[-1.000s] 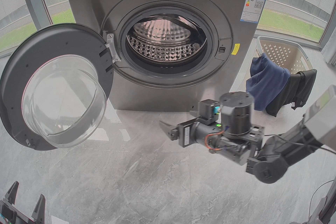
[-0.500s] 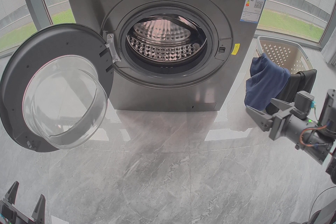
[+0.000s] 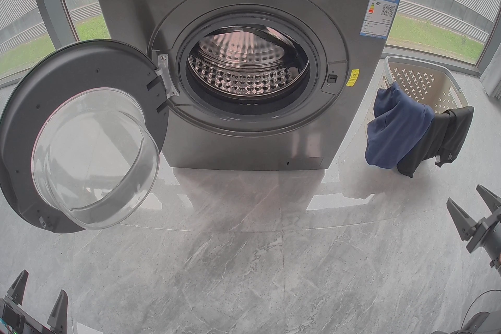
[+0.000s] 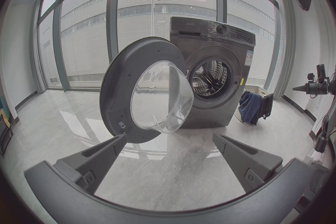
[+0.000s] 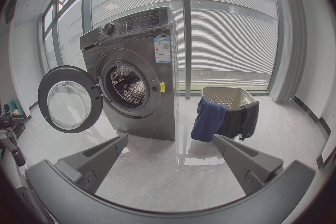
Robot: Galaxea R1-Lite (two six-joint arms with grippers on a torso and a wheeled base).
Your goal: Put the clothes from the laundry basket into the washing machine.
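The right tool (image 3: 475,209) has swept from left to right. A second ago it hung in front of the washing machine (image 3: 250,142), and half a second ago it was just short of the clothes. Now it sits low at the right edge, nearer than the laundry basket (image 3: 424,73), with its jaws wide apart and holding nothing. The camera has also moved forward a little, so the machine's slight shift is not a real move. By the look of it, no garment has been lifted yet and the arm is drawing back from the basket. From the left, the left tool (image 3: 39,293) rests in the near left corner, spread wide and empty. The round door (image 3: 78,90) is swung fully open to the left. The drum (image 3: 245,63) gapes in the middle, with no clothes visible inside. On the right, the basket stands on the floor (image 3: 261,257) by the window. A blue garment (image 3: 396,126) is draped over its near rim, and a black garment (image 3: 443,134) touches it on the right. Only bare floor lies between the right tool and the clothes. The open door hangs on the side away from the basket, so the way to the drum looks unobstructed.
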